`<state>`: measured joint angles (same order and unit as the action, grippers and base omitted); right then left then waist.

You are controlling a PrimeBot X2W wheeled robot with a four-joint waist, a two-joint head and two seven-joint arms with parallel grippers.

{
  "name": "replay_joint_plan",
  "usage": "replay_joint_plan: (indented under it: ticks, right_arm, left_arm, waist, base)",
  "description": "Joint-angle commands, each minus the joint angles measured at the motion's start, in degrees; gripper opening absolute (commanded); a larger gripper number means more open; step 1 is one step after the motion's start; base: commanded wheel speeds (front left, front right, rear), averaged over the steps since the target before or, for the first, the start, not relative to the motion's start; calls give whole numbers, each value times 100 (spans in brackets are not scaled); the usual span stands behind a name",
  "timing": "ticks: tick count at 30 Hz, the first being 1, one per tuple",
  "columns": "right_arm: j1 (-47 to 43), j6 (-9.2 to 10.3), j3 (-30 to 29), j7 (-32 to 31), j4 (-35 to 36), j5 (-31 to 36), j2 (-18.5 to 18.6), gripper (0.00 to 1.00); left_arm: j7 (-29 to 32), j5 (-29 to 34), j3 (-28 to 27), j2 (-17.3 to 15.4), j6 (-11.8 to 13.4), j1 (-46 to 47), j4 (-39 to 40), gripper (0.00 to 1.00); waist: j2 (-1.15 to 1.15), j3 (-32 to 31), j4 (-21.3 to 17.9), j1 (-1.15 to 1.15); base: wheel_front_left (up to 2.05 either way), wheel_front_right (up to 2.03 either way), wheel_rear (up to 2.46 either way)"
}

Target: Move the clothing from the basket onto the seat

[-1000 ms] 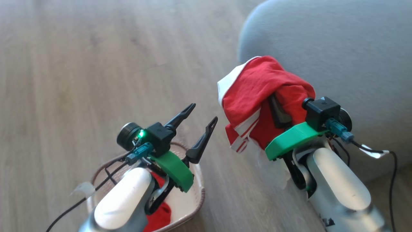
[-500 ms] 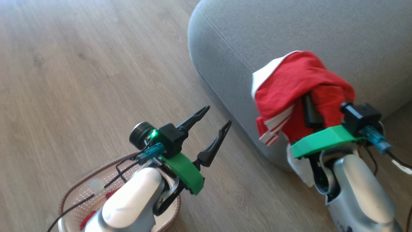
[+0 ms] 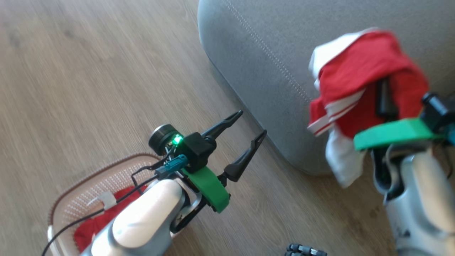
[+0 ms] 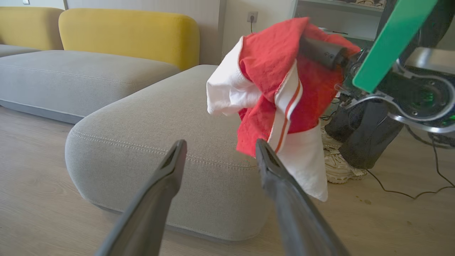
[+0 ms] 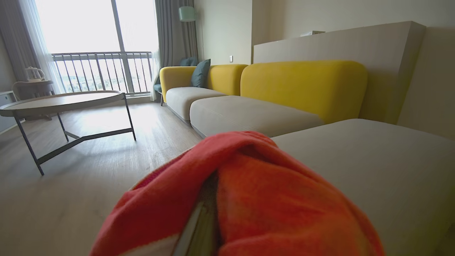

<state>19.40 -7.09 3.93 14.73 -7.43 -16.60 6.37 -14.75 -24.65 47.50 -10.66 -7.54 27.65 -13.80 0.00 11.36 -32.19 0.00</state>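
Pale wood floor (image 3: 89,89) fills the left of the head view, and the grey seat (image 3: 256,42) fills the upper right. At the right edge, the right gripper (image 3: 383,93) carries a red-and-white garment (image 3: 355,67) bunched over its fingers, which seem pinched on it beside the seat's edge. The left gripper (image 3: 253,122) gapes wide and empty. More red cloth (image 3: 90,227) lies in the basket (image 3: 106,167) at lower left. It looks light and limp, best pinched at a raised fold.

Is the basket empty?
No, red clothing lies inside the basket in the head view.
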Motion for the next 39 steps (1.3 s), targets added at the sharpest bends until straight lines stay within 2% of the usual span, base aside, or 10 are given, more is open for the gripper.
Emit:
replay_joint_plan:
  ticks: [1, 7, 15, 25, 30, 39]
  right_arm:
    - [466, -40, 7, 27, 137, 46, 148, 0]
    - [1273, -40, -276, 27, -122, 99, 299, 0]
    - [2299, -40, -778, 27, -543, 357, 488, 0]
    - [3555, -40, -1817, 27, -1479, 712, 839, 0]
    - [4273, -40, -2679, 27, -2256, 1120, 1198, 0]
    - [5152, -40, -4207, 20, -2979, 1864, 1651, 0]
  left_arm:
    - [-25, 51, -154, -160, 5, 324, 245, 100]
    - [-25, 157, -160, -433, 5, 338, 498, 100]
    - [-25, 292, 205, -760, 5, 880, 897, 100]
    - [-25, 284, 292, -1091, 5, 1281, 1024, 100]
    - [-25, 296, 295, -1227, 5, 1331, 1078, 100]
    - [-25, 334, 193, -1258, 5, 1294, 1192, 100]
  waist:
    - [0, 231, -9, 0]
    - [0, 859, -13, 0]
    - [0, 1842, 412, 0]
    - [0, 2655, 828, 0]
    - [0, 3001, 1059, 0]
    - [0, 3359, 1558, 0]
  base:
    - [0, 0, 0]
    - [0, 0, 0]
    - [0, 0, 0]
    - [0, 0, 0]
    - [0, 0, 0]
    - [0, 0, 0]
